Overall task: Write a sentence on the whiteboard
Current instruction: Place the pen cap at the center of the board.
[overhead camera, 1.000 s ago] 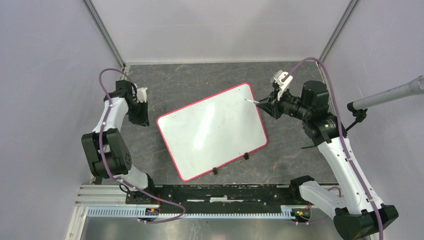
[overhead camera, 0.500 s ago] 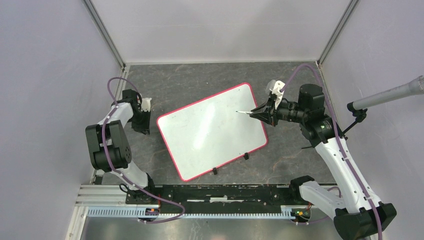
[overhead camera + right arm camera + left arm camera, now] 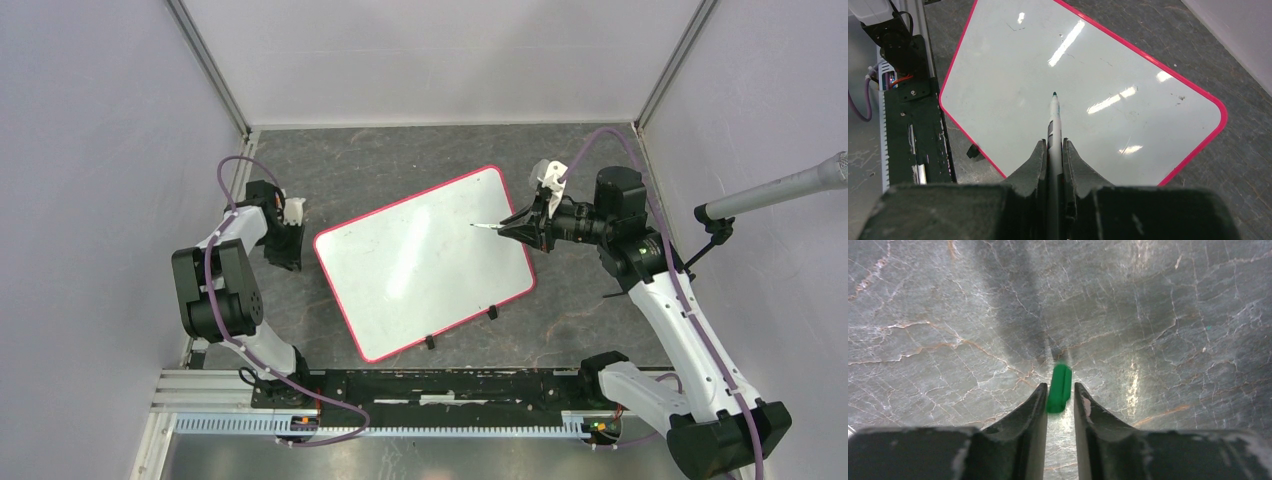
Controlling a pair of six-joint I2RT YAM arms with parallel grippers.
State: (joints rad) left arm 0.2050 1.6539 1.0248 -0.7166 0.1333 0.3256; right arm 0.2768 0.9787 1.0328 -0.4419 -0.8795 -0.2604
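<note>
The whiteboard [image 3: 420, 270] lies tilted on the dark stone table, white with a red-pink rim; it also shows in the right wrist view [image 3: 1128, 65]. No green sentence shows on it, only faint smudges. My right gripper [image 3: 522, 230] is shut on a white marker [image 3: 1054, 117], whose dark tip points over the board's upper right part; the marker also shows in the top view [image 3: 490, 227]. My left gripper [image 3: 284, 245] points down at the table just left of the board. Its jaws [image 3: 1060, 392] stand narrowly around a green cap [image 3: 1059, 382] close to the stone.
Two small black stands [image 3: 430, 342] [image 3: 491, 313] sit at the board's near edge. A black rail [image 3: 440, 385] runs along the front. A grey pole [image 3: 780, 190] reaches in from the right. Walls enclose the table on three sides.
My left gripper has dropped from a raised pose down to the table beside the board. My right gripper has moved the marker a little toward the front, still over the board. Little has moved in the last half second.
</note>
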